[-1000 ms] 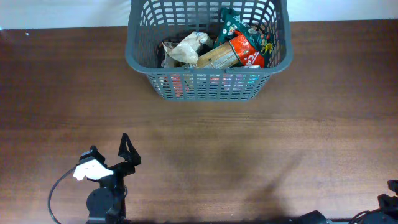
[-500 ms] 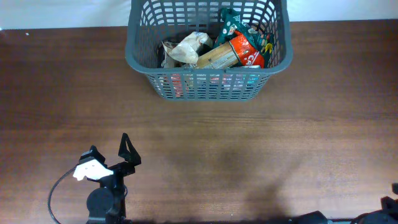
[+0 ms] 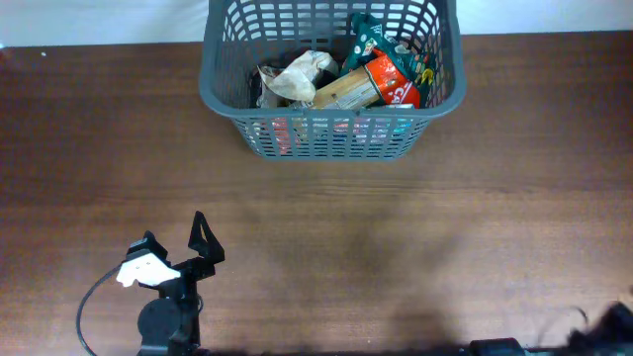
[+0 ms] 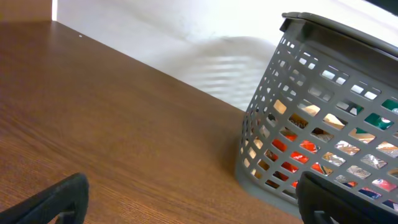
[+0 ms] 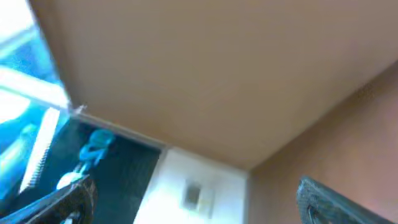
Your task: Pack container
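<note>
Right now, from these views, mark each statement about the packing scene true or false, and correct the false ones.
1. The container holds several packets. True.
2. The left gripper has its fingers shut on a packet. False: the fingers are open and hold nothing.
3. The red packet lies on the table in front of the container. False: the red packet is inside the container.
4. The container stands upright on the table. True.
5. The left gripper touches the container. False: bare table lies between them.
</note>
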You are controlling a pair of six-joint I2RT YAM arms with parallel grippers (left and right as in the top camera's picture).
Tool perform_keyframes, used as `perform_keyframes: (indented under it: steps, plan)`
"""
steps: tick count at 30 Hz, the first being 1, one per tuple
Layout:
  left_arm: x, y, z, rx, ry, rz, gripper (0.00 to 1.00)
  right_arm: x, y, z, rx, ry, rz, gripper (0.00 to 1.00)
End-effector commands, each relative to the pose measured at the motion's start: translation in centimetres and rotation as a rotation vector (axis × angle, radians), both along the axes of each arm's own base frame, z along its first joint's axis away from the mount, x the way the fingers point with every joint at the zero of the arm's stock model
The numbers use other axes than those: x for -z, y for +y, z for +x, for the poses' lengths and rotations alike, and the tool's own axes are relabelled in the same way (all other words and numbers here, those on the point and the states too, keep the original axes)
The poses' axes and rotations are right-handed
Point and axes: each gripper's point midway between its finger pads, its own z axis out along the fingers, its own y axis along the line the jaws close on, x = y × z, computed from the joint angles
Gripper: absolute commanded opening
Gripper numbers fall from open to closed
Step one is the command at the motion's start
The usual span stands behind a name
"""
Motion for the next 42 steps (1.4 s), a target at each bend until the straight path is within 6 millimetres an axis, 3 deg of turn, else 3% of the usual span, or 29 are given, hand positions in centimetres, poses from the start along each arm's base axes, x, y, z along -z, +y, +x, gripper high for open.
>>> perform_keyframes:
  steps: [1, 5, 8, 17, 42]
  plan:
    - [0.7, 0.0, 0.1, 0.005, 0.015, 0.019, 0.99, 3.0, 2.8, 6.1, -0.276, -0.119, 0.073, 0.99]
    - [0.7, 0.0, 0.1, 0.005, 0.015, 0.019, 0.99, 8.7, 4.4, 10.1, -0.402, -0.177, 0.227, 0.99]
    - [0.7, 0.0, 0.1, 0.005, 0.015, 0.019, 0.99, 11.9, 4.9, 11.4, -0.432, -0.161, 0.296, 0.99]
    - [0.7, 0.0, 0.1, 0.005, 0.015, 0.019, 0.99, 17.2, 4.7, 12.2, -0.411, -0.076, 0.349, 0.99]
    - [0.7, 0.0, 0.1, 0.005, 0.015, 0.019, 0.99, 17.1, 4.7, 12.2, -0.410, -0.071, 0.340, 0.99]
